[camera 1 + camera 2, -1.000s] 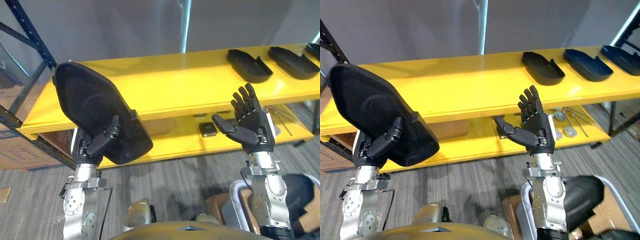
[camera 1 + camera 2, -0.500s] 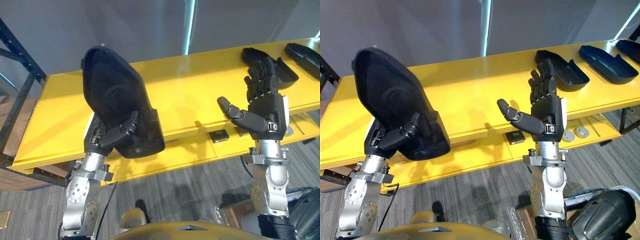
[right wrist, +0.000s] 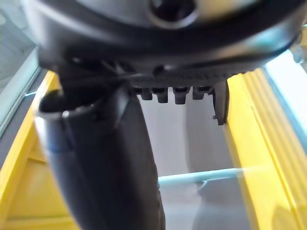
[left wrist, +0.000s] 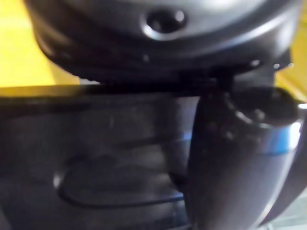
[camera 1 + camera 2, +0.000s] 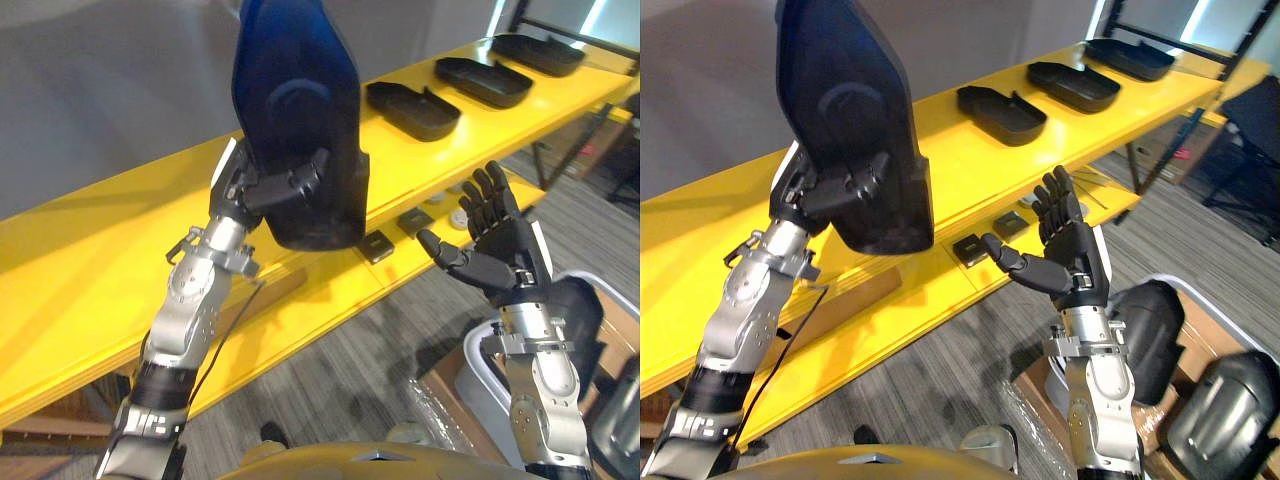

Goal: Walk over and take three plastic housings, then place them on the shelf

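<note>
1. A long bare stretch of the yellow upper shelf board [image 5: 90, 235] is seen at the left, running up to a grey wall [image 5: 100, 80]. Its front edge is unobstructed there.
2. The left hand [image 5: 262, 185] is closed on the held housing [image 5: 295, 110]. The thumb is pressed across the housing's dark face, while the fingers are hidden behind it.
3. The held housing is kept upright and raised over the shelf's front edge. Its top is cut off by the upper border, and it cannot be told whether its lower rim clears the board.
4. On the lower shelf board [image 5: 300, 300] a small dark square part [image 5: 377, 245] is seen just beside the held housing's lower corner.
5. Three more are laid hollow side up in a row along the upper board, each apart from the next: the nearest laid housing [image 5: 412, 108], the middle laid housing [image 5: 488, 82] and the farthest laid housing [image 5: 538, 53].
6. The right hand [image 5: 500, 255] is held open and empty, fingers spread upward, in front of the lower board over grey carpet [image 5: 350, 370].
7. Further dark housings [image 5: 1225, 398] are partly cut off at the lower right.
</note>
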Controlling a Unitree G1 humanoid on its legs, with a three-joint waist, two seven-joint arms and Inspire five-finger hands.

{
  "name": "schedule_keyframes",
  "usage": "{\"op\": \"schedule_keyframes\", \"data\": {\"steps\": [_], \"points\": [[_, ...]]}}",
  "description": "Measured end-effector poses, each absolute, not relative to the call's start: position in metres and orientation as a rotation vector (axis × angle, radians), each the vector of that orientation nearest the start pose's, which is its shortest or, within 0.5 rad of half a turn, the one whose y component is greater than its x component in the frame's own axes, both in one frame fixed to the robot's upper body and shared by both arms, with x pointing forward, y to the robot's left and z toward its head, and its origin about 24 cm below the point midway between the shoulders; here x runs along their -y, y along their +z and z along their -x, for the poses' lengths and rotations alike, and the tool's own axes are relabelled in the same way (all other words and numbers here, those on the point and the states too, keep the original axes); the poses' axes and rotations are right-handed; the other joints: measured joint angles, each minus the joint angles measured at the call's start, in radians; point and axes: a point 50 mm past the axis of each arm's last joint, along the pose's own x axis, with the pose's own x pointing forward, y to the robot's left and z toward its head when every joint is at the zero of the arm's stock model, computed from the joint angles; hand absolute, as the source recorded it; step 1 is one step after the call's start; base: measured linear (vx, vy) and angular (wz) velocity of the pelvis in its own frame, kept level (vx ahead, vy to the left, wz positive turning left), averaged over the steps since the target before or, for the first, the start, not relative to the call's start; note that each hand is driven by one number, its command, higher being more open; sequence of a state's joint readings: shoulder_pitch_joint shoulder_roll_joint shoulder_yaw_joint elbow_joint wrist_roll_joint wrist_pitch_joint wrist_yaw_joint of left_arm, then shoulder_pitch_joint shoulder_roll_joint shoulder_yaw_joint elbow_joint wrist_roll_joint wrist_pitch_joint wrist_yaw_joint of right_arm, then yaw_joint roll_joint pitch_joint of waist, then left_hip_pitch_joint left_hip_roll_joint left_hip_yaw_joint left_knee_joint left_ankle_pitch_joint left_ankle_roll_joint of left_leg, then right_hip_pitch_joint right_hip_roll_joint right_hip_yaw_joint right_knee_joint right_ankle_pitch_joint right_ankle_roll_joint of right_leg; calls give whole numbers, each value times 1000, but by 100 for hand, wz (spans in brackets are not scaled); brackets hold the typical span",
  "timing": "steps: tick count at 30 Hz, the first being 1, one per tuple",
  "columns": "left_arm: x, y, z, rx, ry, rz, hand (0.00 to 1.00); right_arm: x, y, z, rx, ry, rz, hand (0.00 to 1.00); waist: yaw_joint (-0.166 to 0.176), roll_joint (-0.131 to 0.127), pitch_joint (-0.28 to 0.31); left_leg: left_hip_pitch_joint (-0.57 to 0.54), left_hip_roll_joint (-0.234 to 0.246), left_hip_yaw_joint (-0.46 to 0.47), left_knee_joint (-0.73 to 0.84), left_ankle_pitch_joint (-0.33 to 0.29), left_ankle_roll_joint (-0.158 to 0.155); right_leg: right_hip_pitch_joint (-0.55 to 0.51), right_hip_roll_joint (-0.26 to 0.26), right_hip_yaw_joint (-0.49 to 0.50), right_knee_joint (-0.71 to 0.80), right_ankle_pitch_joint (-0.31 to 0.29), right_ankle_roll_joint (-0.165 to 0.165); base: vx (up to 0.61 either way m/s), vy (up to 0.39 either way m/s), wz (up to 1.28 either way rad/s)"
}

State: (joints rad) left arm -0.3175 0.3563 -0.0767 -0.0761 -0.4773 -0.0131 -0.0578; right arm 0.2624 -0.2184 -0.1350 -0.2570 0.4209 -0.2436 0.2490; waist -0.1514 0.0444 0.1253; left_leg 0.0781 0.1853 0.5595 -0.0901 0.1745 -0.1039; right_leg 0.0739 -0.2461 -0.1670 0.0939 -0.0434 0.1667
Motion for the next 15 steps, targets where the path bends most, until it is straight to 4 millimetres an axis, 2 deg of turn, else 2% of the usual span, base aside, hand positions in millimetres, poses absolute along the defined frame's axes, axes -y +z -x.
{"op": "schedule_keyframes", "data": {"steps": [3, 5, 10, 15], "points": [[-181, 149, -321, 284, -155, 60, 0, 212, 74, -190, 255, 119, -155, 100, -19, 12, -12, 1, 33, 29, 0, 12, -9, -26, 31, 26, -3, 11, -14, -62, -62, -33], [-201, 149, -337, 227, -49, 31, 0, 206, 63, -183, 194, 142, -174, 100, -25, 11, -22, -2, 48, 50, 1, 23, -11, -43, 48, 45, -4, 30, -10, -10, -50, -26], [-233, 153, -355, 162, 137, 28, 0, 189, 50, -174, 121, 221, -214, 100, -50, -6, -33, -27, 49, 53, 1, 30, -6, -70, 50, 52, -1, 39, -10, -2, -7, -3], [-246, 150, -361, 98, 261, 29, 0, 170, 46, -174, 101, 297, -249, 100, -59, -9, -34, -49, 49, 56, 1, 36, -2, -95, 51, 62, -1, 48, -8, -7, 0, -1]]}}
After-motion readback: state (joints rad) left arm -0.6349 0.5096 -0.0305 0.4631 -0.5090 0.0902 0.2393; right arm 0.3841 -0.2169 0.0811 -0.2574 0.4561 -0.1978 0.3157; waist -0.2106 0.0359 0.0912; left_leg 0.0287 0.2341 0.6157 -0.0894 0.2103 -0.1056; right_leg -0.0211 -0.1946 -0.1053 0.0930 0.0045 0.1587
